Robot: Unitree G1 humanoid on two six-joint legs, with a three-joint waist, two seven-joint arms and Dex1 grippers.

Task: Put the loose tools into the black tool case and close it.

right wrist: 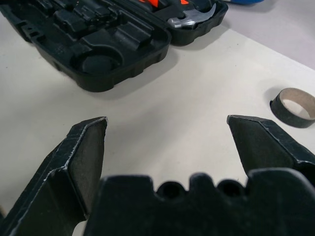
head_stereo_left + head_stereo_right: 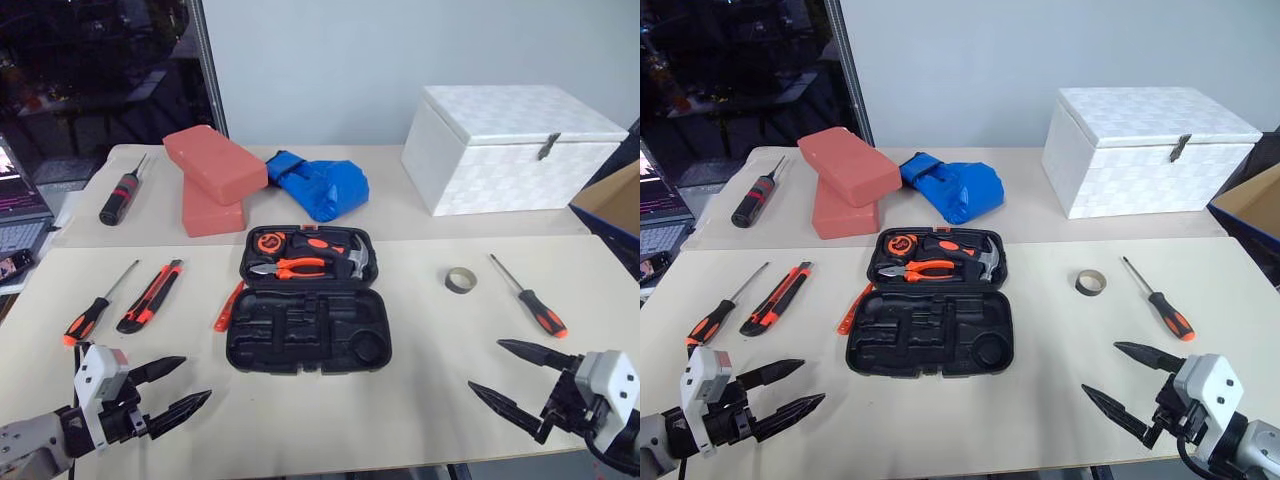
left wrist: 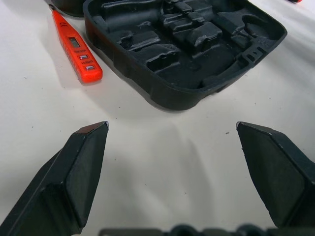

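Near the front edge of the bench (image 2: pixel 420 400), both end effectors are hovering wide and empty, the left end effector (image 2: pixel 168 392) and the right end effector (image 2: pixel 512 378) flanking the open black tool case (image 2: pixel 308 310). Loose tools are lying either side: a screwdriver (image 2: pixel 95 308), utility knife (image 2: pixel 150 296) and flat orange tool (image 2: pixel 229 306) left, tape roll (image 2: pixel 460 280) and second screwdriver (image 2: pixel 530 297) right. Each arm is probably best taking its own side, gripping handles crosswise.

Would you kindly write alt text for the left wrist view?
The left hand, fingers apart and empty, hovers over a pale table. Beyond it lies the open black tool case, its moulded slots unfilled, with a small flat orange tool beside it.
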